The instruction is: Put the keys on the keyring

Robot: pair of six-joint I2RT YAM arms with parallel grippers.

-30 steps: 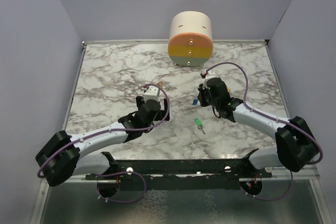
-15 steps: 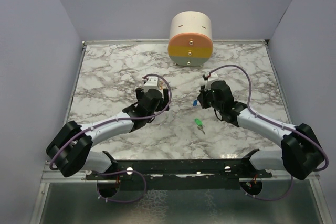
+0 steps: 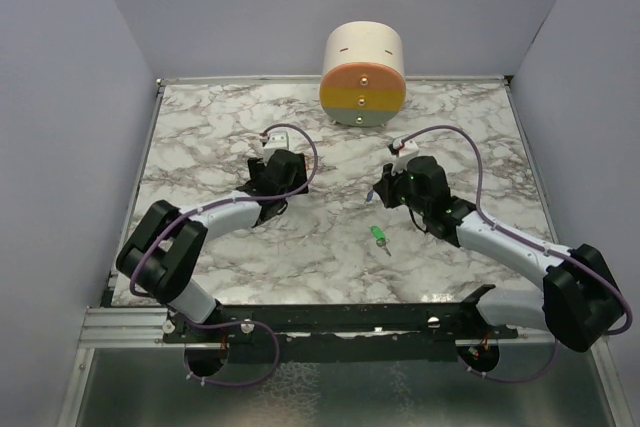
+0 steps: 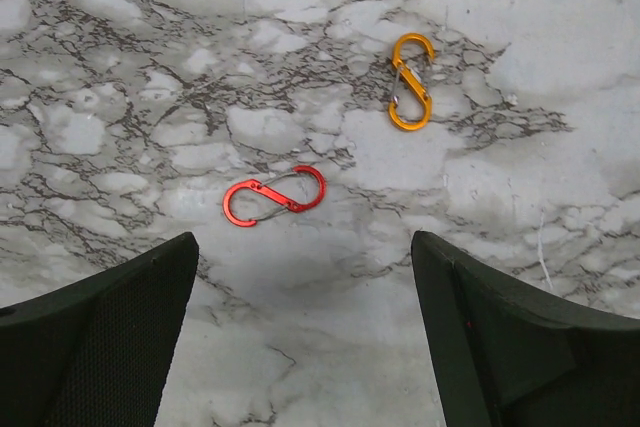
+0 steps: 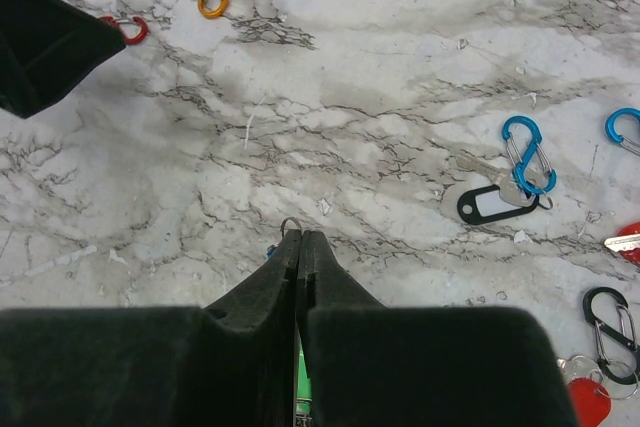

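Note:
My right gripper (image 3: 384, 188) (image 5: 300, 235) is shut on a small wire keyring (image 5: 290, 223); a blue key (image 3: 372, 194) hangs at its tip. A green key (image 3: 378, 235) lies on the marble just in front of it and shows through the finger gap (image 5: 301, 375). In the right wrist view a black-headed key (image 5: 483, 203) lies to the right, with red heads at the right edge (image 5: 630, 242) and in the bottom corner (image 5: 586, 398). My left gripper (image 3: 282, 169) (image 4: 302, 247) hovers open over bare marble, nothing between its fingers.
A red S-clip (image 4: 274, 197) and an orange S-clip (image 4: 411, 95) lie just ahead of the left gripper. A blue S-clip (image 5: 527, 154) and a black one (image 5: 608, 319) lie near the keys. A striped round container (image 3: 363, 75) stands at the back edge.
The left gripper has moved away from me toward the far left, its elbow folding in, and its jaws have narrowed slightly. The right gripper has barely shifted and stays shut.

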